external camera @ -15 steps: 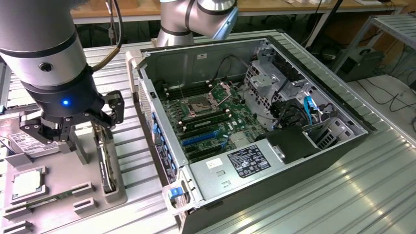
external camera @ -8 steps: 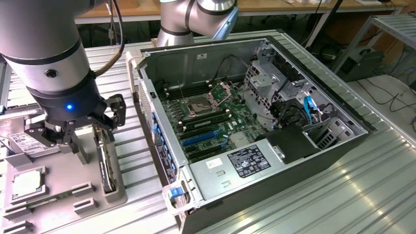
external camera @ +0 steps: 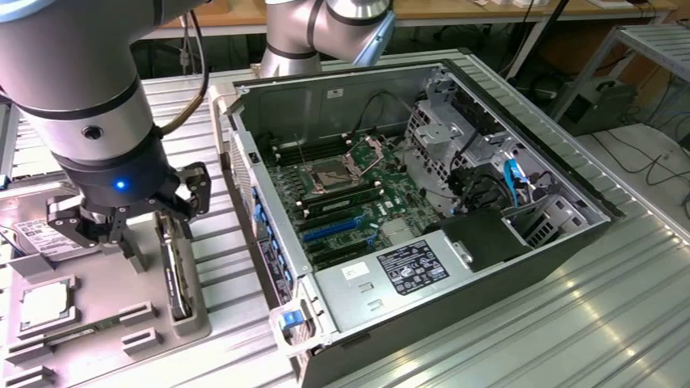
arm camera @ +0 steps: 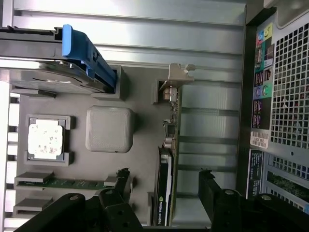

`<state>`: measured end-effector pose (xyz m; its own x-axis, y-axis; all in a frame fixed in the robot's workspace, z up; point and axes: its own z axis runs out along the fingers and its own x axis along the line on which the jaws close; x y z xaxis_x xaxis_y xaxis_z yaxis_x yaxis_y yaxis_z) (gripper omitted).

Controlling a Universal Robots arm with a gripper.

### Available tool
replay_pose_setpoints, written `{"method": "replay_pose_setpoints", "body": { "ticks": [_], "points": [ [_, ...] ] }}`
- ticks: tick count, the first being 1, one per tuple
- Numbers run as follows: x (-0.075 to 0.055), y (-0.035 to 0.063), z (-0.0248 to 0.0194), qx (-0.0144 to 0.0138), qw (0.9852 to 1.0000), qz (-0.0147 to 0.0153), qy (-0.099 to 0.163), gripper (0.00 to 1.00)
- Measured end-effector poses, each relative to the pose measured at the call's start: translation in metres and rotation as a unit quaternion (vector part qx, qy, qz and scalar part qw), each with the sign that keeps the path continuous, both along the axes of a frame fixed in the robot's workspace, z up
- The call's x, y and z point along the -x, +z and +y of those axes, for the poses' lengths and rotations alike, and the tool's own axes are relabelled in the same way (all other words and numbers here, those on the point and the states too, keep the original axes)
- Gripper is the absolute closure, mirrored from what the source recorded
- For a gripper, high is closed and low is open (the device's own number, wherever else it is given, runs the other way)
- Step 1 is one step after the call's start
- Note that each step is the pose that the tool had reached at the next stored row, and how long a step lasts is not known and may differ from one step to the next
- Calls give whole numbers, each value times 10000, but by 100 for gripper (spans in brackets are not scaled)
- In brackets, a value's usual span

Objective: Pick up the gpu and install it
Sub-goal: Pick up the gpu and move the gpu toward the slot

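Wrist view gives me the gpu point(arm camera: 173, 140) standing on its edge in a slot of the grey tray point(arm camera: 145, 118). Its long axis runs parallel to the computer case point(arm camera: 280, 58), with the silver bracket point(arm camera: 179, 72) at the end toward the hard drive point(arm camera: 72, 58). The gripper point(arm camera: 164, 178) is released, one finger on each side of the card, not touching. Exterior view adds the motherboard point(external camera: 356, 202) inside the opened case.

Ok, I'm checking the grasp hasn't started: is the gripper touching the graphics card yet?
Apart. The wrist view shows the open gripper straddling the graphics card, with a gap visible between it and the card on both sides.
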<state>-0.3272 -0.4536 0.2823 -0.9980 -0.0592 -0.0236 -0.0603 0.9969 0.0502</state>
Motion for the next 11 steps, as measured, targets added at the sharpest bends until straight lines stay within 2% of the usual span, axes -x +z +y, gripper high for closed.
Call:
{"method": "replay_pose_setpoints", "body": {
  "ticks": [11],
  "points": [
    [-18,-176,-9,3,10000,1,-9,32]
  ]
}}
